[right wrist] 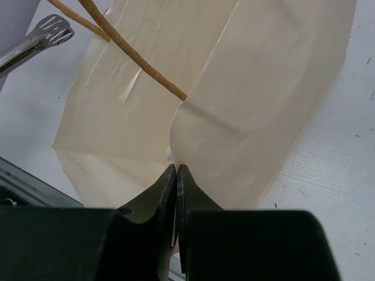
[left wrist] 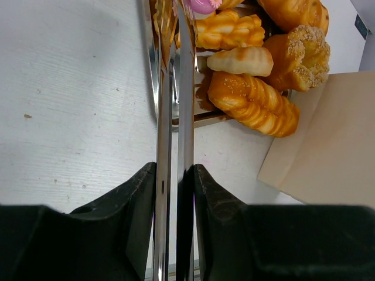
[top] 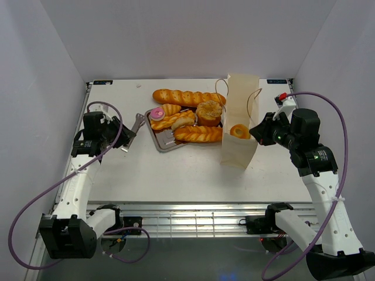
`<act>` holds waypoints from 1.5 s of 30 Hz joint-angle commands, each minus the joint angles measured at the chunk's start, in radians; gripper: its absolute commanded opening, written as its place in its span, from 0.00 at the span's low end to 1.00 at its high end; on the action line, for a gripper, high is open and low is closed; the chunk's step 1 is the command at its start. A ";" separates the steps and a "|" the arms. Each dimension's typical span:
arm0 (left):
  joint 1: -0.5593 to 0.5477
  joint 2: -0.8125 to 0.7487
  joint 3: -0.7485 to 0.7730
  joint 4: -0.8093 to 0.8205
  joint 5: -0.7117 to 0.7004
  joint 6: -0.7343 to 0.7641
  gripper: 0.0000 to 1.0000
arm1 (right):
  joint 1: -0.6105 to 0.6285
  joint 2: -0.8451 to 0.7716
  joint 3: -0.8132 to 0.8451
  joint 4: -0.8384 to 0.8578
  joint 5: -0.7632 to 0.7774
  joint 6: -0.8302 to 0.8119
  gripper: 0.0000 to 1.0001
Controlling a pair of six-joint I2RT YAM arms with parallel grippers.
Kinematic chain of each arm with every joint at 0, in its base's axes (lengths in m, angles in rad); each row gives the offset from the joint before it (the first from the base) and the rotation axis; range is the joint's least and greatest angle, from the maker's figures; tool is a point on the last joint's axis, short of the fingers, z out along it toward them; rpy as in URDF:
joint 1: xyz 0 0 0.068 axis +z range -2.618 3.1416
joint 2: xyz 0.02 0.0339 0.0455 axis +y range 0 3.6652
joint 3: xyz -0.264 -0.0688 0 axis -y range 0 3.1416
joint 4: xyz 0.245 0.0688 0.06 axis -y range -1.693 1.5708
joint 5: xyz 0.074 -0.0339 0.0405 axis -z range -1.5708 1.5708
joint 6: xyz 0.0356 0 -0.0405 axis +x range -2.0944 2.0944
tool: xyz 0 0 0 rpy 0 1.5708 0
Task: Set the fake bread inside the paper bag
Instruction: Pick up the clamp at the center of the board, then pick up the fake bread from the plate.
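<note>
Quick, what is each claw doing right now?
Left gripper: closed on the metal tongs.
Right gripper: closed, pinching the paper bag at its edge.

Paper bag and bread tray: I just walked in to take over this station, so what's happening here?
The right gripper is pinched shut on the edge of the paper bag, holding it beside the tray. One ring donut shows in the bag's mouth. The left gripper clamps metal tongs, their tips by the tray's left side. The rest of the fake bread lies on or next to that tray.
</note>
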 commanded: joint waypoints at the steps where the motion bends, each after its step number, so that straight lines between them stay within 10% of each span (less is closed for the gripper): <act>1: 0.052 0.022 0.033 0.044 0.140 -0.002 0.41 | 0.003 0.004 0.019 -0.058 0.015 -0.011 0.08; 45: 0.247 0.288 -0.088 0.397 0.429 -0.062 0.45 | 0.003 0.023 0.030 -0.057 0.018 -0.008 0.08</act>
